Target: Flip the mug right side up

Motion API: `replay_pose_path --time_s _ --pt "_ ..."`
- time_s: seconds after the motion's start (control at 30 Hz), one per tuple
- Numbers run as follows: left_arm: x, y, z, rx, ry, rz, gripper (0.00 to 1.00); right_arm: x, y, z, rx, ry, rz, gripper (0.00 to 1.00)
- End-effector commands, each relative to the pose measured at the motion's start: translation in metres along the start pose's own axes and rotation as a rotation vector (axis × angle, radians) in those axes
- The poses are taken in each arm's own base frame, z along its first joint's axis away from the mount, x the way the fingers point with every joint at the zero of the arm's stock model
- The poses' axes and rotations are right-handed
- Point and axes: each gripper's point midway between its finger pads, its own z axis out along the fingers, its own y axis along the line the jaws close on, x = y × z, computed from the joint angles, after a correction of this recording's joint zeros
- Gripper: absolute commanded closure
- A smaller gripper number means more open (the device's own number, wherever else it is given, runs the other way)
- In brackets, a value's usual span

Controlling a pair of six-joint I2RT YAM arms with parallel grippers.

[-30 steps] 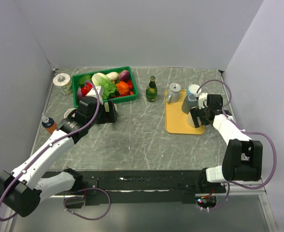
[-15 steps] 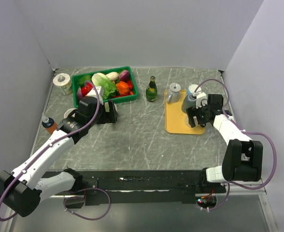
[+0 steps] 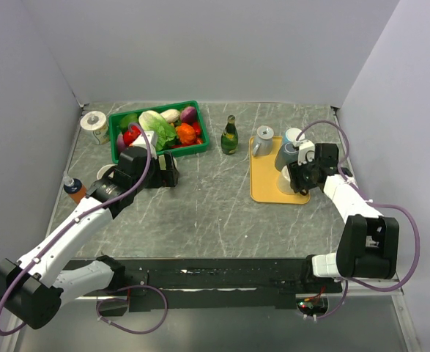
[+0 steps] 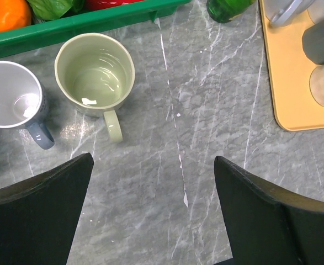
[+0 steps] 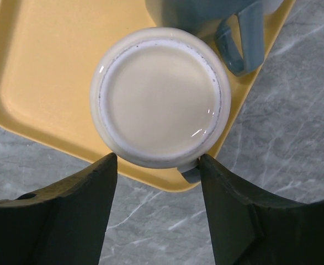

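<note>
Mug: the cream mug stands upside down, its flat base facing up. It sits at the near edge of the yellow tray, at the right of the surface.
Right hand: your right hand is beside the mug, with one finger on each side of its handle. The tips look to be at or just beside the mug's outline. You cannot tell from these views whether they already press on it.
Neighbour: a grey-blue mug stands just behind on the same tray, with its handle pointing toward the right finger. Judge the clearance there before you lift.
Left hand: your left hand is spread wide and empty, well apart from the tray. It hovers near a green mug and a white mug, both upright beside the green crate.
Done: the approach to the mug appears complete.
Left: a firm grip, the lift, the flip and the set-down with the mouth upward are all not yet done.
</note>
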Motion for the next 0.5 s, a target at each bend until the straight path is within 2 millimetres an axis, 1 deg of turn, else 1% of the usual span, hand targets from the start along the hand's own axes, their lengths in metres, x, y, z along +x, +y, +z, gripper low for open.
replay_pose_path --time_s 0.0,0.07,0.17,0.2,0.4,0.47 --pt "-0.0035 -0.0032 -0.0036 0.022 -0.013 0.004 0.04 0.0027 -0.0053 0.0027 0.047 0.026 0.012 0.39" --pt "-0.0028 -0.0030 -0.0033 0.020 -0.010 0.004 0.04 0.0019 -0.0016 0.0024 0.029 0.024 0.008 0.41" --pt "-0.0031 -0.0041 -0.0030 0.024 -0.008 0.004 0.04 0.0027 0.0015 0.0039 0.016 0.031 0.009 0.42" --pt "-0.0028 -0.0040 -0.0026 0.024 -0.007 0.004 0.04 0.0059 0.0016 0.0057 0.014 0.046 0.010 0.43" --pt "-0.0020 -0.0033 -0.0026 0.022 -0.006 0.004 0.04 0.0103 0.0033 0.0104 0.010 0.067 0.008 0.47" --pt "-0.0018 -0.0035 -0.0026 0.023 -0.006 0.004 0.04 0.0089 0.0037 0.0107 0.011 0.071 0.009 0.50"
